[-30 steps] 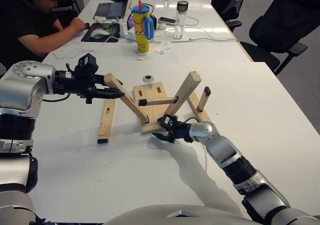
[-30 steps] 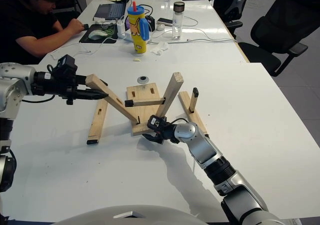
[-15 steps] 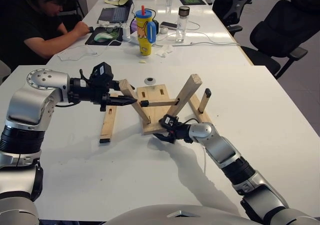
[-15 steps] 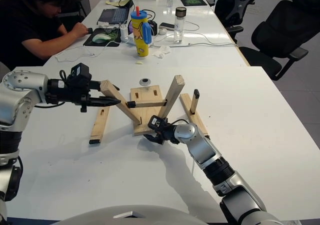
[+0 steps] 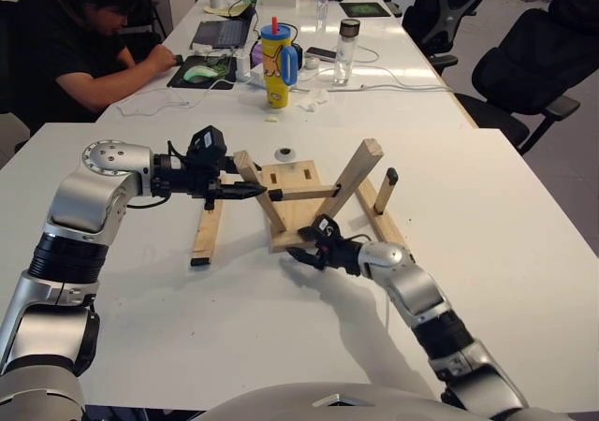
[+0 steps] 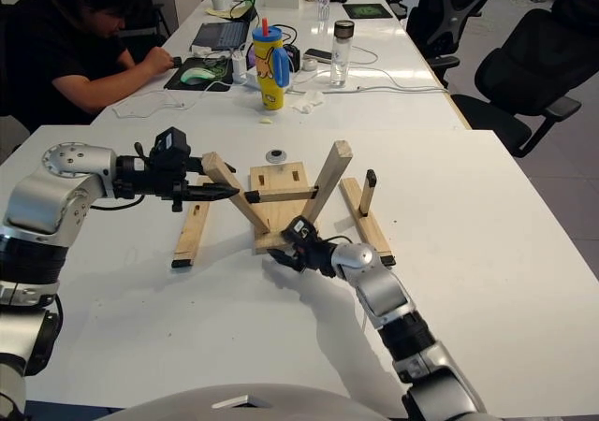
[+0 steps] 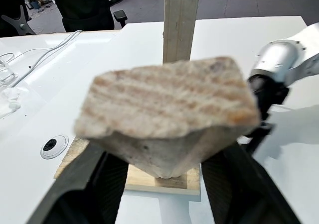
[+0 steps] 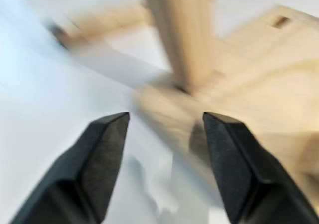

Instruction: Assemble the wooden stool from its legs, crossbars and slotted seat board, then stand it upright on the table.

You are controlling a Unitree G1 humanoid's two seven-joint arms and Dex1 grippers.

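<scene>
Left tool (image 5: pixel 251 188) was pinching the top end of the pale slanted wooden leg (image 5: pixel 270 213), fingers (image 7: pixel 92 184) clamped on both its sides. The leg's lower end met the slotted pale-wood seat board (image 5: pixel 292 171), lying flat mid-way across the white worktop (image 5: pixel 524 253); how deep it sat in the slot we couldn't tell. A thin wooden crossbar (image 5: pixel 304 194) reached towards it from the second slanted wooden leg (image 5: pixel 354 173), its black tip still free. Right tool (image 5: pixel 301 253) was spread and gripping nothing at the board's near edge; touching or just off, we couldn't tell. We read the step as seating that leg. To do it well we'd push along the leg's axis, not sideways, so the leg wouldn't knock the crossbar, and we'd press the board down with the right tool first so it couldn't skid. Room: a loose flat wooden leg (image 5: pixel 208 226) lay just beside the board under the left arm. Another flat leg (image 5: pixel 391 229), carrying a short black-tipped bar (image 5: pixel 385 189), lay just right of the board, and a small round disc (image 5: pixel 283 154) sat just behind. Near and right sides looked open. The worktop edges were well apart from the parts and the yellow tumbler (image 5: pixel 273 70) was far back.
</scene>
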